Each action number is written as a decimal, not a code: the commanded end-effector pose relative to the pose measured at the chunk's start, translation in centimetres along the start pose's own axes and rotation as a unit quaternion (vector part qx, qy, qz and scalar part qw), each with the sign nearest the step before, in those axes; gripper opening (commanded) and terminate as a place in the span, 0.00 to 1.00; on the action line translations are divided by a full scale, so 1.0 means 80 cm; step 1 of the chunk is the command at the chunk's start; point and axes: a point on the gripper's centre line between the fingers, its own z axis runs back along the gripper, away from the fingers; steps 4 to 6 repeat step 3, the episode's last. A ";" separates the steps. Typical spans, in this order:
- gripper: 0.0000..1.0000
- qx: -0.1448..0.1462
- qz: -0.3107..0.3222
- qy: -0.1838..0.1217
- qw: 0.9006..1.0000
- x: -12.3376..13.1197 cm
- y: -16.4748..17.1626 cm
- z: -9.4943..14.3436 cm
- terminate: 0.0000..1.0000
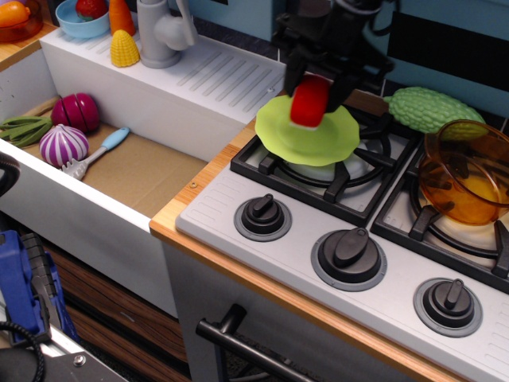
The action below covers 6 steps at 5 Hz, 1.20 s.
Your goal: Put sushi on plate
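The sushi [310,99], glossy red over a thin white base, is held between my gripper's [315,89] black fingers, over the back half of the plate. I cannot tell if it touches the plate. The lime-green plate [307,130] lies tilted on the left rear burner grate of the stove. The gripper is shut on the sushi and comes down from the top of the view. Its body hides the plate's far edge.
A bumpy green vegetable [429,108] lies behind the orange transparent bowl [467,170] on the right burner. Three knobs [349,255] line the stove front. The sink [139,171] at left holds purple onions [64,143] and a spatula. A grey faucet [161,32] stands at the back.
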 end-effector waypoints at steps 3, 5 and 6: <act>1.00 -0.027 -0.023 -0.048 0.998 0.004 0.030 0.017 1.00; 1.00 -0.027 -0.023 -0.048 0.998 0.004 0.030 0.017 1.00; 1.00 -0.027 -0.023 -0.048 0.998 0.004 0.030 0.017 1.00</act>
